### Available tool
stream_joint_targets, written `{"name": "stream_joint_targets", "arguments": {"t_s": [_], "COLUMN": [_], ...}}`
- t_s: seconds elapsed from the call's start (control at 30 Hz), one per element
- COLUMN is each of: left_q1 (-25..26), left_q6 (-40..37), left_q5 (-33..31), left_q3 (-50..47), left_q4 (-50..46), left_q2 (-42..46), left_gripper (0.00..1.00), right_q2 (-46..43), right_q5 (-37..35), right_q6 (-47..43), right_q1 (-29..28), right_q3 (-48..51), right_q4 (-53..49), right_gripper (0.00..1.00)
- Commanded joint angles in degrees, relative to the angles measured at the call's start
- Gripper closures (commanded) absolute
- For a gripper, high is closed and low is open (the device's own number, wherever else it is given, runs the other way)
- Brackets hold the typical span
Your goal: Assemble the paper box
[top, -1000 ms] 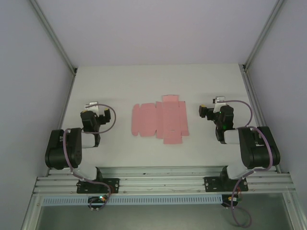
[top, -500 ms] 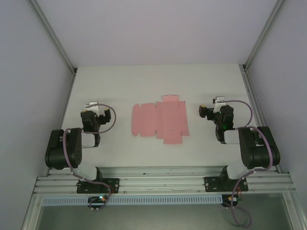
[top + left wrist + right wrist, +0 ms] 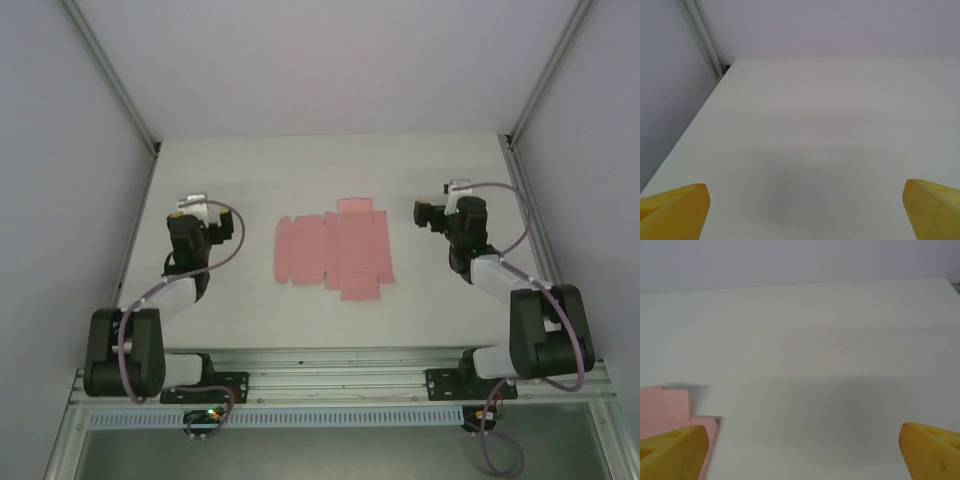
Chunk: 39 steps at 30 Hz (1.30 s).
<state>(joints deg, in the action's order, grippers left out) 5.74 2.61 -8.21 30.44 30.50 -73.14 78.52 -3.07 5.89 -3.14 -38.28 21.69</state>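
Left gripper (image 3: 190, 214) hangs over the left side of the bench (image 3: 330, 165), well clear of the box (image 3: 333, 250), spread wide and holding nothing. From above you can see its jaws apart, though the wrist body and a looping cable (image 3: 232, 240) partly cover them. The left wrist view settles it: two yellow fingertips (image 3: 672, 210) sit in the bottom corners, both cut off by the frame, with bare bench between them. Past them the bench runs to its far left corner, where a metal post (image 3: 702, 40) meets the grey wall (image 3: 840, 25).

Right gripper (image 3: 452, 208) is over the right side of the bench, also spread wide and empty. One of its fingers can be seen from above. In the right wrist view its fingertips (image 3: 932, 452) are clipped at the bottom corners in the same way.

You will find the box as a flat, cross-shaped pink sheet lying on the middle of the bench between the two grippers, nearer the right one and touching neither. Its long arm runs left to right, and short flaps stick out toward the far and near edges. The creases are faint from above — you can make out panels, but not every fold line. The right wrist view catches one stepped corner of the sheet at lower left. That corner is cut off by the frame edge and partly covered by the left fingertip, so you cannot tell which flap it is.
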Motion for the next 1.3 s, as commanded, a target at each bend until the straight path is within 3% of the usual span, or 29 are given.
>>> {"name": "stream_joint_targets", "arguments": {"t_s": [0.0,0.1,0.23,0.43,0.67,0.93,1.27], "left_q1": [1.85,4.96,8.32,12.03,12.92,12.99,12.88], "left_q6": [8.71,13.44,18.38,20.56,22.29,22.96,22.27], "left_q5": [1.96,6.16,16.13,21.10,28.98,38.71,43.27], "left_q3": [4.32,6.92,9.80,16.06,17.82,19.17,22.33], "left_q4": [-16.53,-23.71,-29.20,-37.57,-37.08,-35.81,-38.22], "left_q2": [2.63,2.79,-0.24,-9.30,-14.60,-20.64,-26.13], "left_gripper": [0.00,0.00,0.00,0.00,0.00,0.00,0.00], "right_q2": [-2.06,-1.90,1.08,10.55,19.33,21.76,23.42], "right_q5": [-4.05,-5.29,0.39,8.60,6.37,4.79,5.79], "right_q6": [8.30,11.29,18.90,22.94,24.31,24.06,23.89], "right_q1": [-3.52,-10.13,-16.13,-20.47,-20.97,-20.99,-20.92], "right_q3": [-6.19,-9.27,-14.28,-15.56,-16.92,-13.69,-11.92], "right_q4": [-20.31,-26.71,-37.25,-36.28,-37.19,-36.76,-34.08], "right_gripper": [0.04,0.04,0.09,0.27,0.42,0.44,0.44]}}
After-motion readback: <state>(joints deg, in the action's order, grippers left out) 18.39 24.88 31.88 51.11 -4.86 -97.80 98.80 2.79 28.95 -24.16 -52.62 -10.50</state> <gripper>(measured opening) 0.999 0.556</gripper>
